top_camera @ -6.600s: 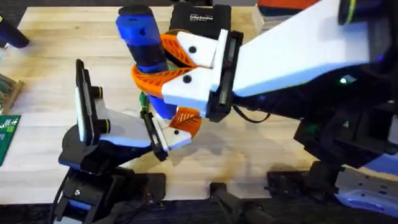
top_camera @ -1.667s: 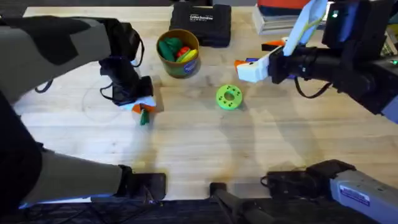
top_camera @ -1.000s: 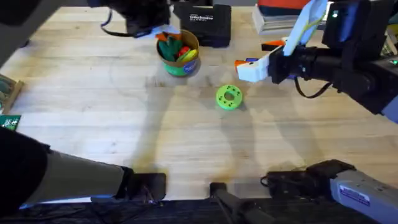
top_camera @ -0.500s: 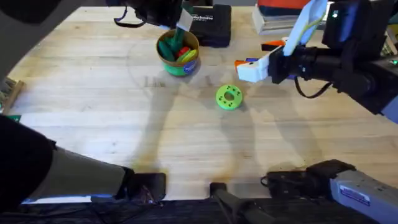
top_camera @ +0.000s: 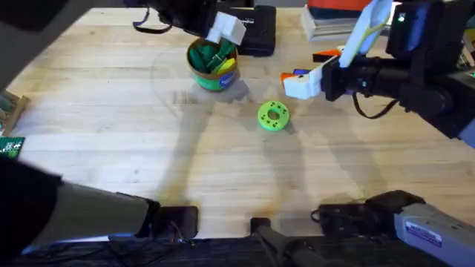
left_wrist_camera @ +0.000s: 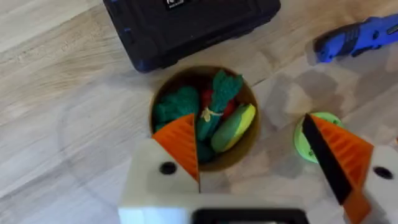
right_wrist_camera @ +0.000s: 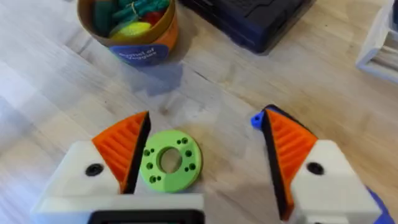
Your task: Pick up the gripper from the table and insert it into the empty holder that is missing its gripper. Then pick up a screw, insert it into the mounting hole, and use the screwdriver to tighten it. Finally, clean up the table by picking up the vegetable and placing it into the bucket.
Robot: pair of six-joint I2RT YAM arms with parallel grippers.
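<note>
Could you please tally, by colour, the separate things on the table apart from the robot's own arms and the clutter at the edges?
Green: 1, the round disc with holes
Black: 1, the rectangular case
Blue: 1, the screwdriver
Yellow-green rimmed: 1, the bucket, holding toy vegetables
Total: 4, counting the bucket and its contents as one.
</note>
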